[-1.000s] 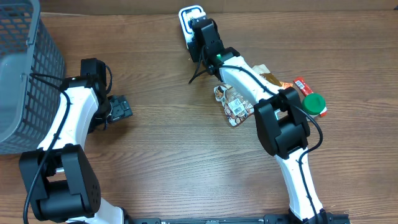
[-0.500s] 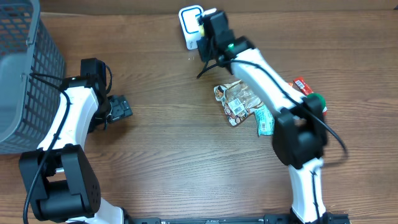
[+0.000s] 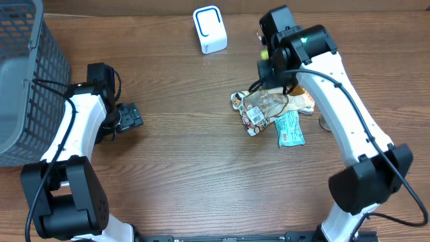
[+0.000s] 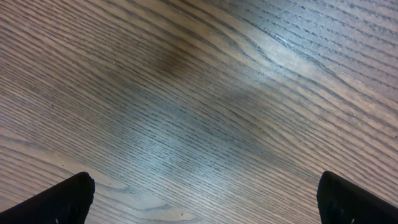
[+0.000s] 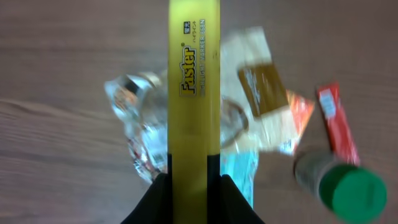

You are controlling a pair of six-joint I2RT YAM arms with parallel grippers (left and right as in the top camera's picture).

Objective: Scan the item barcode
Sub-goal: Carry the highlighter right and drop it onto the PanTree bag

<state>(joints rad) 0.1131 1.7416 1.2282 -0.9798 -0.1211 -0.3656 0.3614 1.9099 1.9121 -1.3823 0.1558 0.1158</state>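
The item is a long yellow highlighter [image 5: 193, 93] printed "Faster". My right gripper [image 5: 193, 186] is shut on its lower end, one black finger against each side. In the overhead view the right gripper [image 3: 270, 66] hangs over the top of a pile of packets. The white scanner [image 3: 209, 29] with a blue outline stands at the back of the table, well to the gripper's left. My left gripper [image 3: 131, 117] rests low over bare wood at the left. Its fingertips [image 4: 68, 199] stand wide apart with nothing between them.
The pile holds a clear crinkled packet [image 3: 257, 111], a teal packet [image 3: 289, 129] and an orange-brown packet [image 3: 304, 101]. A green-capped bottle [image 5: 349, 191] and a red packet [image 5: 336, 121] lie beside them. A grey mesh basket [image 3: 27, 81] stands at the far left.
My right arm has swung away from the scanner, rightward and toward the front, carrying the yellow highlighter over the pile. The left arm has not moved.
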